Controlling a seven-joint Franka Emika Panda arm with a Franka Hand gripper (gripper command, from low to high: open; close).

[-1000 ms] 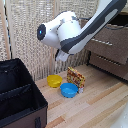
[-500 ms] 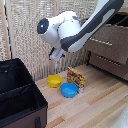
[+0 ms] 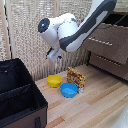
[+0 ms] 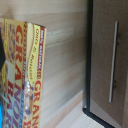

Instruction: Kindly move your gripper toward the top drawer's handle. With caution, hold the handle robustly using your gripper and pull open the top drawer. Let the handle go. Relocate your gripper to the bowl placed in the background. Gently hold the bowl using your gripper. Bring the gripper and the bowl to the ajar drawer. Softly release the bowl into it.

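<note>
The pincer [image 3: 53, 54] sits in the upper middle of the exterior view, under the white block of the arm [image 3: 82, 27]. It is small and blurred, so I cannot tell if its fingers are apart or together, and the wrist view shows only a bit of one at its left edge. Nothing is seen in its grip; it hangs in the air above the bowls.

The dresser [image 3: 107, 52] is cut off by the exterior view's right edge, and the arm hides a part of it. The top drawer [image 3: 106, 44] has its dark-brown front pulled out from the frame. The handle [image 3: 100, 41] is a thin silver bar on it, hard to make out there. In the wrist view a similar bar handle [image 4: 114, 61] runs along a dark-brown drawer front [image 4: 106, 60], but I cannot tell which drawer this is.

The granola box [image 3: 76, 77] stands on the wooden desk [image 3: 102, 102] near the middle of the exterior view. In the wrist view [image 4: 24, 75] big red letters read "GRANO", cut off by the frame; the small print is too blurred.

The yellow bowl [image 3: 54, 80] rests on the desk beside the box and appears empty. The blue bowl [image 3: 69, 90] lies just in front, also empty. At lower left is a black fabric box [image 3: 19, 97] with dividers; its compartments look dark and their contents cannot be seen.
</note>
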